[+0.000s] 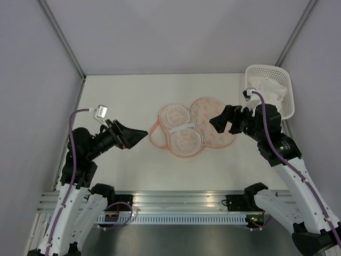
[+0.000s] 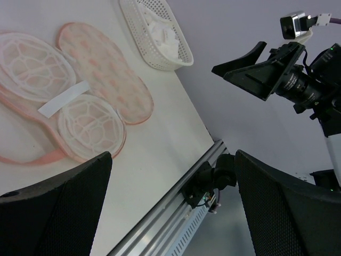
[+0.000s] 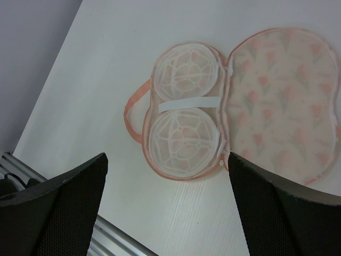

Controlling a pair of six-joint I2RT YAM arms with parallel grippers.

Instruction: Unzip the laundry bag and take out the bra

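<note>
We see the rounded cream fabric laundry bag (image 1: 200, 125) with orange-pink prints and salmon trim lying unzipped and spread flat on the white table (image 1: 128, 101). Its printed half is on the right, and the other half holds two white lattice domes (image 3: 186, 80) with a white strip (image 3: 189, 103) across them. The soft white fabric bra (image 1: 266, 88) sits in the white lattice plastic basket (image 1: 287, 80) at the far right corner, well apart from the bag. The left gripper (image 1: 139, 134) hovers left of the bag with its fingers apart. The right gripper (image 1: 216, 121) hangs over the printed half, fingers also spread, holding nothing.

Lattice basket (image 1: 289, 93) — far-right corner of table (image 1: 128, 96)
</note>
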